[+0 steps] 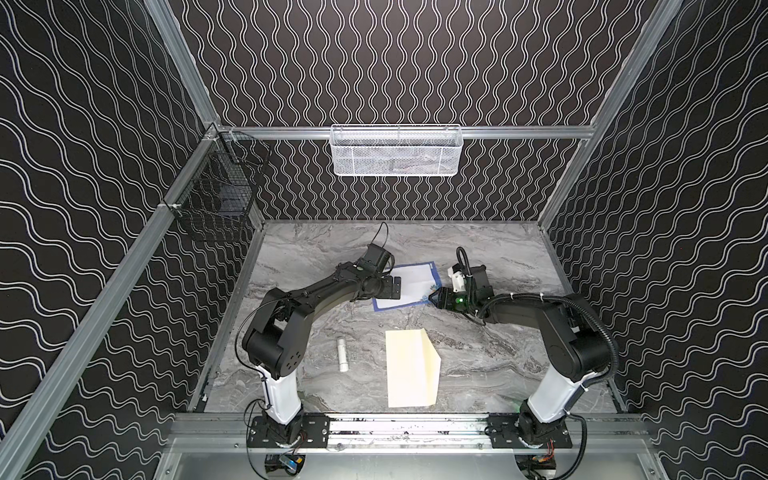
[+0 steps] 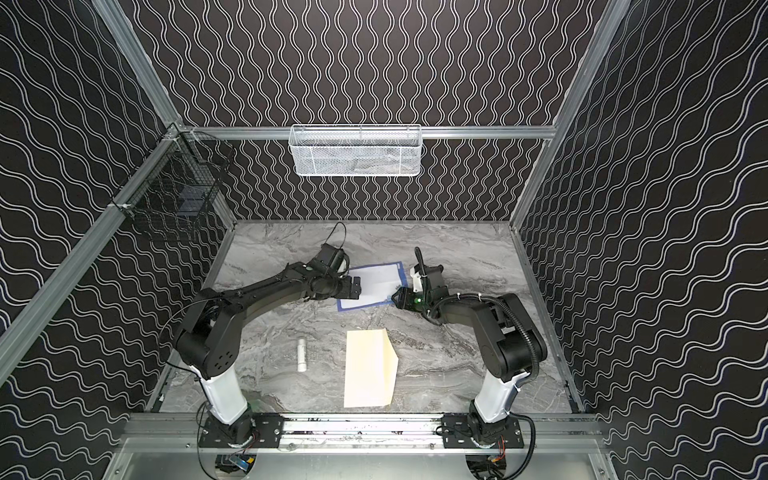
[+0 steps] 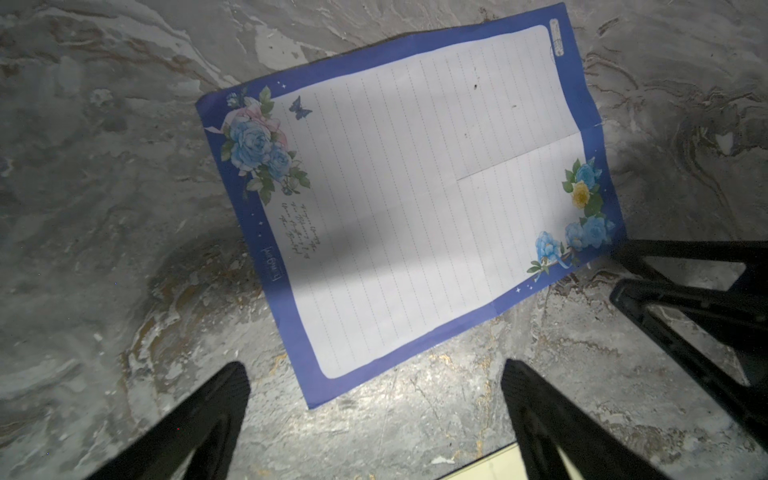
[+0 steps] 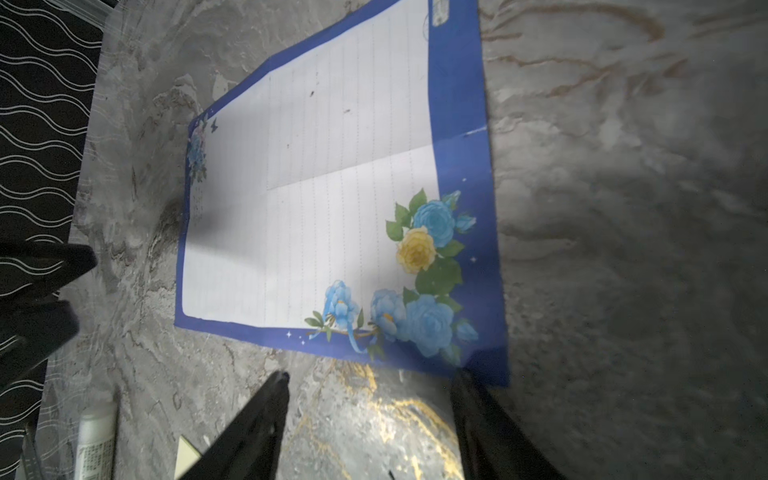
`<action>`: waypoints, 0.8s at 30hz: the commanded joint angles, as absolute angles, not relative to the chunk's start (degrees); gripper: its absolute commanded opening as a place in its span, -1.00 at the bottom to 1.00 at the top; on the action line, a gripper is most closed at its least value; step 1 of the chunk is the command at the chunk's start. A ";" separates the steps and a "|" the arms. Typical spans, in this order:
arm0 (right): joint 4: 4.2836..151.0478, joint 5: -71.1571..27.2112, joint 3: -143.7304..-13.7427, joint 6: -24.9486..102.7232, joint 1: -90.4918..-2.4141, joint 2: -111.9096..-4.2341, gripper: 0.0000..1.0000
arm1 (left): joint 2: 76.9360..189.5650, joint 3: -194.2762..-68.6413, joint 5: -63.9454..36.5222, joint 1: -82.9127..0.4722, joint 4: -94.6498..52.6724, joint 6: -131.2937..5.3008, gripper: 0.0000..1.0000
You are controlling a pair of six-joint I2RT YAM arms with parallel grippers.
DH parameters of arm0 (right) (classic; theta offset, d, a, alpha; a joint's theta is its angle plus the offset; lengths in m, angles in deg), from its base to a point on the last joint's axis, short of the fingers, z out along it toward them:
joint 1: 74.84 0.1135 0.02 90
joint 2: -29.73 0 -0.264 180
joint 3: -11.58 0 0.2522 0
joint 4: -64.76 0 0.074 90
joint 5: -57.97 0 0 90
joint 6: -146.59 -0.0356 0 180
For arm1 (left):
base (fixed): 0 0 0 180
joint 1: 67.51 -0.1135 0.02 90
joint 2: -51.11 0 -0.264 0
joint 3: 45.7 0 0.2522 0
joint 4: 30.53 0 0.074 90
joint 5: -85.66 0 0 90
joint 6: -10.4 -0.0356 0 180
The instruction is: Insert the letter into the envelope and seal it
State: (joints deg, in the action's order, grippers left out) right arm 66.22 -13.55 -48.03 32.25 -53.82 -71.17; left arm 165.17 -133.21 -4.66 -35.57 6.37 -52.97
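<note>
Left wrist view: the left gripper (image 3: 374, 365) hangs with its black fingers spread wide above the left end of the letter (image 3: 415, 199). The right gripper (image 4: 370, 374), fingers also apart, sits at the near right corner. The thin, creased, blue-bordered lined sheet lies flat on the marbled table (image 1: 498, 353), long axis left-right, right end skewed farther. Nearer, the smooth cream envelope (image 1: 411, 370) runs near-to-far.

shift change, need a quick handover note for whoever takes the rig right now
Left gripper: open, over an edge of the letter, holding nothing.
Right gripper: open, at the letter's flowered corner, no grip yet.
The letter lies unfolded on the table; the envelope lies apart from it, nearer the arm bases.
Done: nothing.
Left: pick up the letter, insert it, seal.
</note>
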 commanded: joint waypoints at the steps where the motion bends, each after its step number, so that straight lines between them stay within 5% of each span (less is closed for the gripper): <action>1: 72.11 -13.74 -47.22 30.62 -53.19 -70.22 0.30 | 166.24 -134.54 -6.34 -35.47 4.36 -52.56 0.98; 24: 66.99 -11.81 -46.53 29.57 -61.28 -66.66 0.33 | 194.18 -168.82 -3.71 -28.67 10.03 -55.87 0.98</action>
